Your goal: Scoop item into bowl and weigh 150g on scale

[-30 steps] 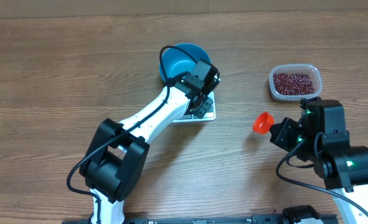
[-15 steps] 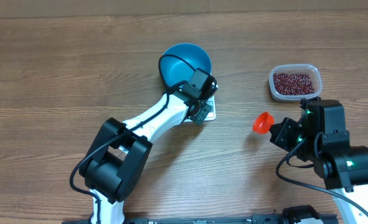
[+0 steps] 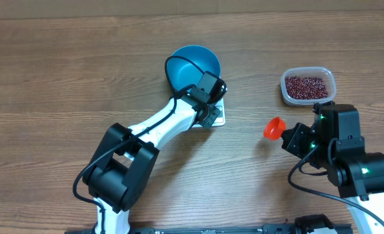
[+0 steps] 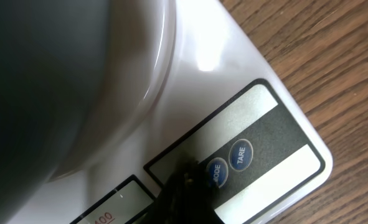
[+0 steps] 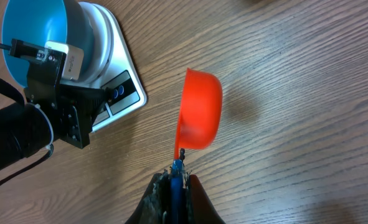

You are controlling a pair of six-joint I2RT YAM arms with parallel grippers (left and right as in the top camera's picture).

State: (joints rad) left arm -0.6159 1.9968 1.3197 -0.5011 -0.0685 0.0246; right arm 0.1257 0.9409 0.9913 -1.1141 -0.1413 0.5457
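- Left hand [image 4: 188, 185], closed and empty, having dropped toward 6 o'clock from the bowl [image 3: 193, 65], is sitting at the MODE button [image 4: 216, 172] on the scale [image 4: 233, 81].
- Right hand [image 5: 176, 173] is gripping the scoop [image 5: 199, 118]; zeroing is likely beginning.

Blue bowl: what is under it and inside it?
The white scale sits under the blue bowl. Its visible inside is bare blue; the left arm covers the near rim.

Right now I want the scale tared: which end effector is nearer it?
Left. The left end effector is at the buttons of the scale; the right end effector, holding the orange scoop, is off to its right.
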